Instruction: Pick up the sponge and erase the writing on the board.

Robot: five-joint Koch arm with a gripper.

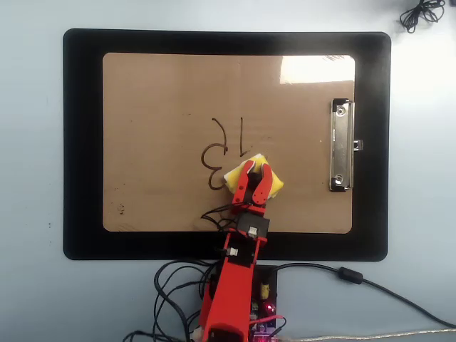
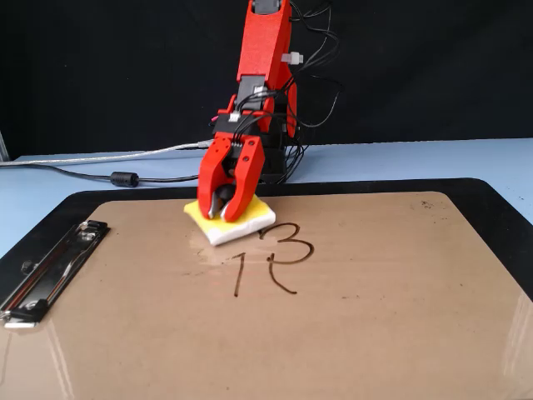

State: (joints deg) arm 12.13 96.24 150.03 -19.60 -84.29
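Gripper (image 1: 254,168) clamped on sponge (image 1: 271,183), pressing it flat on board (image 1: 157,92). In the overhead view the sponge sits at 4 o'clock of writing (image 1: 217,146), touching its edge.

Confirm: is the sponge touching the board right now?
Touching. In the fixed view the sponge, held by the end effector, sits flat on the board, no gap beneath.
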